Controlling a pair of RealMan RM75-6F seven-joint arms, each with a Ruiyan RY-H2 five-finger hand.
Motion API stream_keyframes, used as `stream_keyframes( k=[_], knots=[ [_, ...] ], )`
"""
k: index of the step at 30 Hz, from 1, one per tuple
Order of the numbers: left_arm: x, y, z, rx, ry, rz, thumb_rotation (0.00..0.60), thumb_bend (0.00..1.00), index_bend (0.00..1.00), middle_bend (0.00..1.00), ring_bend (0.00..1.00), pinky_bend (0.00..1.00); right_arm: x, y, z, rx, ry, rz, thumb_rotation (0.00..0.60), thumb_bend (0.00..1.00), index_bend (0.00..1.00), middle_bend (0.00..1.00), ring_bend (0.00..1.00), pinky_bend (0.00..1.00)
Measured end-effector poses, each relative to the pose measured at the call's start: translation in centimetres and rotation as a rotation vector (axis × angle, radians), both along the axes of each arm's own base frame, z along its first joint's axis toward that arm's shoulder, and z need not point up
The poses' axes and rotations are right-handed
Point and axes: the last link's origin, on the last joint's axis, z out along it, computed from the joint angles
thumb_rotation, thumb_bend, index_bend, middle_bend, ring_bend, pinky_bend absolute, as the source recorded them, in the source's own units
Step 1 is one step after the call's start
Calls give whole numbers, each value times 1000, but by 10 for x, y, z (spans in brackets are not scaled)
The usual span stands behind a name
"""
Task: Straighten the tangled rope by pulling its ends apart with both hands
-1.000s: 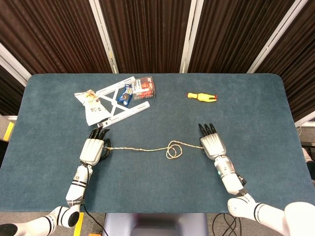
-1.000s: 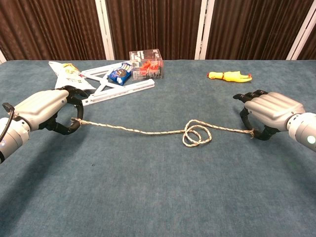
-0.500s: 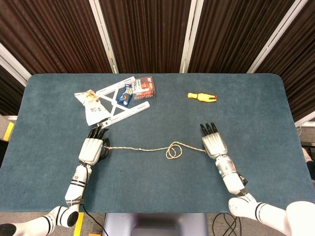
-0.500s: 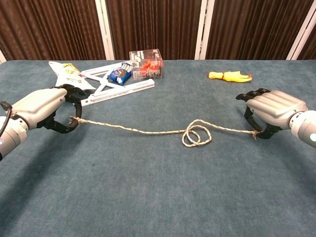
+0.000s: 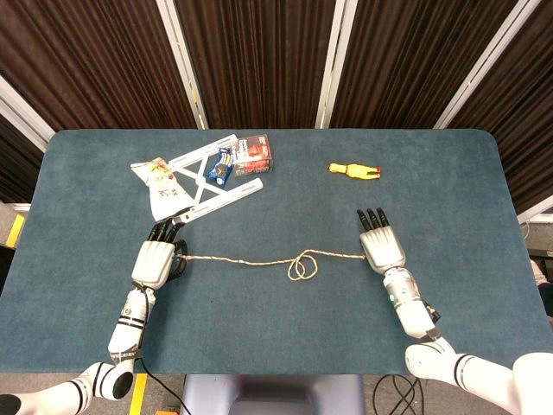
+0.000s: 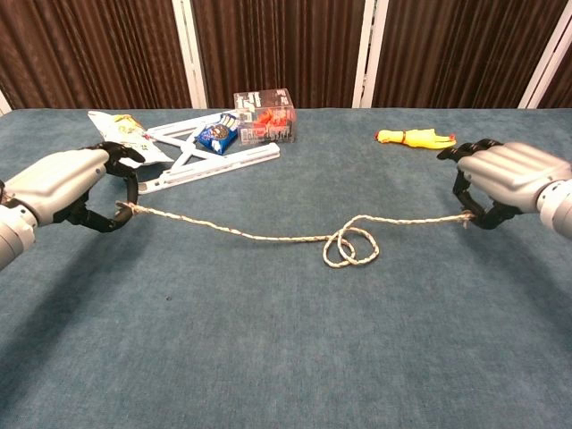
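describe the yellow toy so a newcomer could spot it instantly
On the blue-green table, look to the far right area, beyond the right hand. The yellow toy lies there alone, long and thin, well apart from the clutter pile on the left and the only bright yellow thing.

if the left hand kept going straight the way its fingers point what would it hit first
Probably the white folding frame: the left hand, pinching the rope, points up-table toward it; the snack bag lies just beside. Depth is uncertain.

rope (image 5: 259, 260) between left hand (image 5: 154, 262) and right hand (image 5: 381, 248), loops (image 5: 301, 265) mid-table
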Motion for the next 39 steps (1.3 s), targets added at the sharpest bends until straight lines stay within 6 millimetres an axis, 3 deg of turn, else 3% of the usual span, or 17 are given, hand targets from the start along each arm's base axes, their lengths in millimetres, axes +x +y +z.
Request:
stream_keyframes(
  k=[14,24,39],
  knots=[
    [-12,2,21,44,25,7,600,585,682,134,0,102,-16,-6,27,-55,5,-41,600,693,839,149,0,0],
    [-50,1,58,109,88,49,600,585,682,134,0,102,-56,-13,70,-149,27,-122,600,693,841,149,0,0],
    [-91,-4,74,131,128,141,600,587,682,136,0,103,-106,-14,101,-197,32,-244,600,694,841,149,0,0]
  ],
)
